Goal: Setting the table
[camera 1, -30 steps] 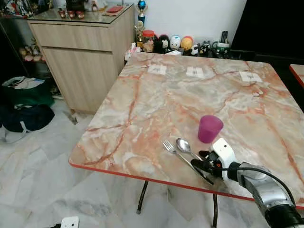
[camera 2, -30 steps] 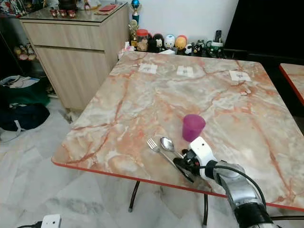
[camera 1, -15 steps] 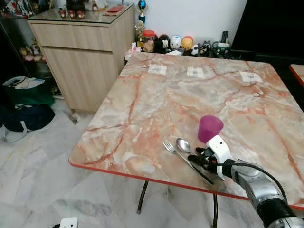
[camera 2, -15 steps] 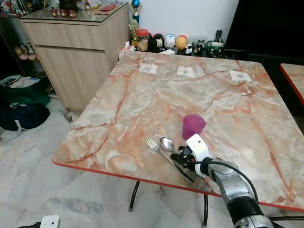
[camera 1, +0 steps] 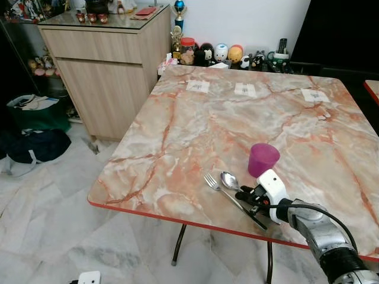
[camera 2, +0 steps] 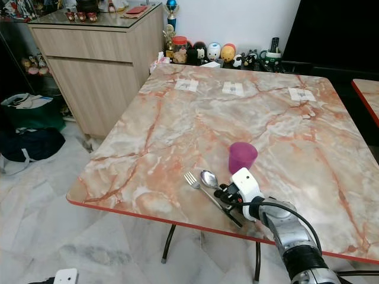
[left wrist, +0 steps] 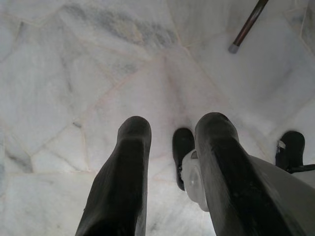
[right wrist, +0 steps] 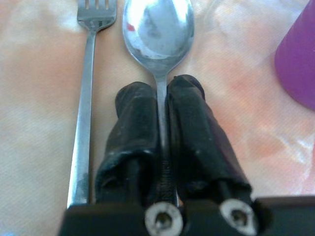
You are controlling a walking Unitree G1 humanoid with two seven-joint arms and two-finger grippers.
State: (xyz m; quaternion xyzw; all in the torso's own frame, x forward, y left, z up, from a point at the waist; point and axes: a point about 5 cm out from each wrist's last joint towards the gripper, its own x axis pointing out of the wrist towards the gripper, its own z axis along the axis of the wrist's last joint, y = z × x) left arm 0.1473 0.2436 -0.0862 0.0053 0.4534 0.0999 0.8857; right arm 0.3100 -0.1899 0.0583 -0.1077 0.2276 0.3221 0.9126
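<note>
Marble-patterned table (camera 1: 195, 124) with a red edge takes up the centre of the head views; white marble floor tiles (camera 1: 41, 201) below it.

Upper left of frame: wooden cabinet (camera 1: 106, 77) with a glass top, small items on it too small to identify. Dark bags (camera 1: 32, 145) lie on the floor at its foot. A white part of the left gripper shows at the bottom edge of the frame, above the floor.

Top centre, beyond the far table edge: a trophy (camera 1: 179, 9) and a row of small figurines (camera 1: 219, 54) against the white wall. Three small white cards (camera 1: 246, 90) lie along the far side of the table; any print on them is unreadable.

Lower centre-right of frame, near the table's front edge: fork (camera 1: 222, 190) and spoon (camera 1: 230, 180) lie side by side, the fork to the left, handles running toward the lower right. A purple cup (camera 1: 262, 160) stands upright just beyond and right of the spoon.

Right gripper (right wrist: 161, 120) rests low on the tabletop, fingers (right wrist: 133, 123) clenched on the spoon's handle just behind the bowl; the handle runs between the two black pads. In the wrist view the fork lies just beside the gripper, untouched.

Left gripper (left wrist: 170, 162) hangs over the floor, fingers apart, nothing between them; a table leg (left wrist: 248, 24) shows beyond.
</note>
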